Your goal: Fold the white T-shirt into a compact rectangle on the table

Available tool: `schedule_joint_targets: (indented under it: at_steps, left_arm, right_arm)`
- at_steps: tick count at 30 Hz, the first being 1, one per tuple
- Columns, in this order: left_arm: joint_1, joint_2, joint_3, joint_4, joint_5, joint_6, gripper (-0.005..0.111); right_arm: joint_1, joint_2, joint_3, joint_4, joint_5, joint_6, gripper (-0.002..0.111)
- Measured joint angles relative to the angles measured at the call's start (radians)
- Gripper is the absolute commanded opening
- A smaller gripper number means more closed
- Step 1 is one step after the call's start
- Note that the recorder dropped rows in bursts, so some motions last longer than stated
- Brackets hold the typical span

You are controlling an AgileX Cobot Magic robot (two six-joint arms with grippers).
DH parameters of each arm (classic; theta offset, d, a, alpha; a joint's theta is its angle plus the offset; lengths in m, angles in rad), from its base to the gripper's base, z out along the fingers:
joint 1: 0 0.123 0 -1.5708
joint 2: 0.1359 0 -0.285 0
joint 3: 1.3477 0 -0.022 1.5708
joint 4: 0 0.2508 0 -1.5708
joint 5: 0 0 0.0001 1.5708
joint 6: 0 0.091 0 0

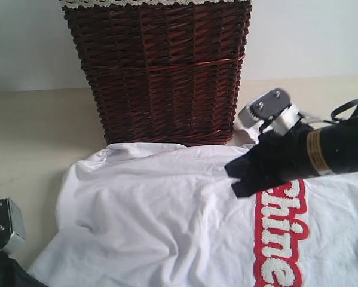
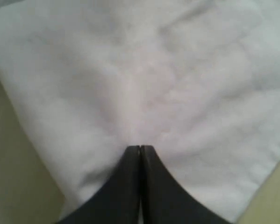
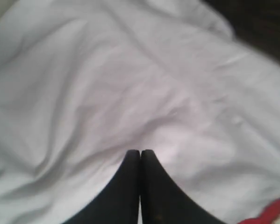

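The white T-shirt point(image 1: 155, 215) lies spread and wrinkled on the beige table point(image 1: 23, 131), its red-outlined lettering point(image 1: 280, 239) facing up at the right. My right gripper point(image 1: 231, 179) hovers over the shirt's middle just left of the lettering. In the right wrist view this gripper point(image 3: 140, 151) is shut above plain white cloth point(image 3: 130, 84), with nothing seen between its fingers. My left gripper point(image 2: 140, 147) is also shut over a white part of the shirt point(image 2: 144, 70) near its edge. Only the left arm's wrist housing point(image 1: 2, 224) shows in the exterior view, at the lower left.
A dark brown wicker basket point(image 1: 161, 72) with a lace-trimmed lining point(image 1: 155, 3) stands right behind the shirt's far edge. Bare table shows to the left of the shirt and beside the basket point(image 1: 298, 89).
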Motion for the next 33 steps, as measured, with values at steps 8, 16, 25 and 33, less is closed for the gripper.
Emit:
schedule_joint_targets:
  at_steps: [8, 16, 25, 33]
  left_arm:
    - [0.002, -0.007, 0.059, -0.036, -0.020, 0.268, 0.000]
    - [0.003, -0.033, 0.172, -0.050, -0.071, 0.629, 0.000]
    - [0.003, -0.129, 0.194, -0.073, -0.095, 0.804, 0.000]
    - [0.025, -0.150, -0.054, -0.423, -0.098, 0.636, 0.000]
  right_arm:
    - [0.000, -0.319, -0.080, 0.172, 0.450, -0.129, 0.000]
    - [0.000, -0.617, -0.156, 0.173, 0.694, -0.183, 0.000]
    - [0.000, -0.748, -0.156, 0.174, 0.717, -0.187, 0.000]
    - [0.000, -0.748, -0.156, 0.222, 0.719, -0.191, 0.000]
